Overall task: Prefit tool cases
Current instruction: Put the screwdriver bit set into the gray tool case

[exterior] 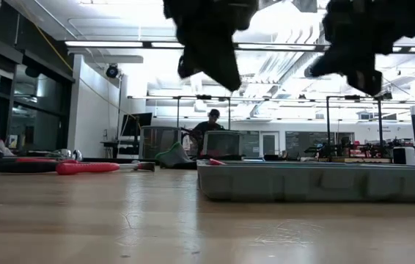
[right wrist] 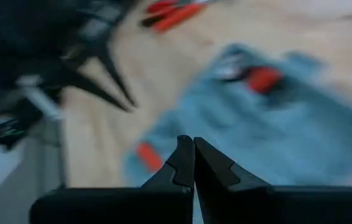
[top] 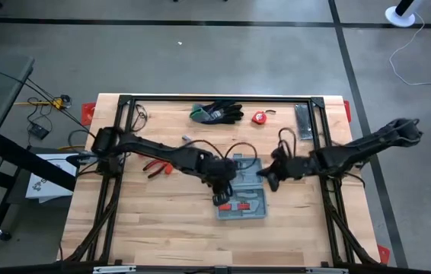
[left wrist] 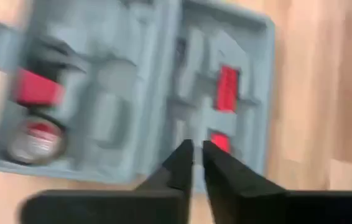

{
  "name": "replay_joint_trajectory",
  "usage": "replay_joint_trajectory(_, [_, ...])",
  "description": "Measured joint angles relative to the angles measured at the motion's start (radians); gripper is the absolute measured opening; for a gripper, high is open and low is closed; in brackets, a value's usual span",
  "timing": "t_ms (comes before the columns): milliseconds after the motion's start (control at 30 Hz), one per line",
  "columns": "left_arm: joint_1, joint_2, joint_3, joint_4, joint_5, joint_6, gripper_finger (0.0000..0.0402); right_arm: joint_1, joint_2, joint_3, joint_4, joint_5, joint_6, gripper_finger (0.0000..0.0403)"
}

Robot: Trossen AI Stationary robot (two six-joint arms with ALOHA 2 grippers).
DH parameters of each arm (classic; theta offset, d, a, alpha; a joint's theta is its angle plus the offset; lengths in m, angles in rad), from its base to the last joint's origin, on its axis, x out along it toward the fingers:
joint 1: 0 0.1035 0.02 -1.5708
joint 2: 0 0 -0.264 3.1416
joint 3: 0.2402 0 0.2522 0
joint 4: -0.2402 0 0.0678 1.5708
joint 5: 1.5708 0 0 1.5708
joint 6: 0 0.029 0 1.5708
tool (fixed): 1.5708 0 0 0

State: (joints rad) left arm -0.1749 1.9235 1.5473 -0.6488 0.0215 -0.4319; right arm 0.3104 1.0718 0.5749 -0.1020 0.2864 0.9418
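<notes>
Dark fingers of the left pincer (left wrist: pixel 193 163) stand nearly together, holding nothing, poised above the grey-blue hinged plastic tool case (top: pixel 242 195) — it lies open on the pale wooden counter (top: pixel 162 221), red pieces in its moulded recesses. No writing is legible. Right pincer (right wrist: pixel 193 154) — fingers pressed together, empty — hovers just beside the case's right edge.

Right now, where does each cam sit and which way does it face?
High: overhead, facing straight down; both arms over the open tool case.
Low: table height, facing level across; tool case side-on, arms hanging from above.
Left wrist: above the case, left gripper nearly shut.
Right wrist: right gripper shut, empty.
All four views share the case.
</notes>
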Motion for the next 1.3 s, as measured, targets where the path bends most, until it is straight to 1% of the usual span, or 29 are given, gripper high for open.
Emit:
replay_joint_trajectory(33, [-0.007, -0.006, -0.031, 0.038, 0.028, -0.017, 0.001, 0.018, 0.042, 0.0, 0.058, -0.007, 0.0, 0.0])
replay_joint_trajectory(167, [-0.038, -0.01, -0.125, 0.18, 0.124, -0.07, 0.0005, 0.071, 0.221, 0.01, 0.204, -0.009, 0.045, 0.0])
replay_joint_trajectory(267, [-0.067, -0.005, -0.162, 0.21, 0.109, -0.065, 0.0002, 0.103, 0.335, 0.046, 0.249, -0.009, 0.079, 0.0])
replay_joint_trajectory(400, [-0.093, -0.006, -0.194, 0.214, 0.088, -0.04, 0.0001, 0.136, 0.462, 0.127, 0.249, -0.008, 0.132, 0.0])
replay_joint_trajectory(500, [-0.113, -0.006, -0.226, 0.242, 0.05, -0.007, 0.0, 0.154, 0.554, 0.201, 0.251, -0.007, 0.131, 0.0])
replay_joint_trajectory(667, [-0.131, -0.005, -0.264, 0.275, 0.036, -0.002, 0.0, 0.157, 0.687, 0.309, 0.248, -0.008, 0.131, 0.0])
replay_joint_trajectory(800, [-0.136, -0.005, -0.268, 0.287, -0.02, 0.037, 0.0, 0.15, 0.739, 0.384, 0.222, -0.009, 0.098, 0.0])
replay_joint_trajectory(900, [-0.13, -0.005, -0.268, 0.313, -0.014, 0.042, 0.0, 0.136, 0.748, 0.419, 0.146, -0.009, 0.074, 0.0])
replay_joint_trajectory(1033, [-0.126, 0.007, -0.27, 0.352, -0.001, 0.065, 0.0, 0.122, 0.748, 0.409, 0.094, -0.012, 0.075, 0.0])
replay_joint_trajectory(1167, [-0.126, 0.011, -0.268, 0.356, 0.01, 0.068, 0.0, 0.122, 0.749, 0.393, 0.104, -0.051, 0.079, 0.0])
replay_joint_trajectory(1300, [-0.127, 0.011, -0.268, 0.358, 0.015, 0.068, 0.0, 0.122, 0.749, 0.393, 0.114, -0.054, 0.074, 0.0])
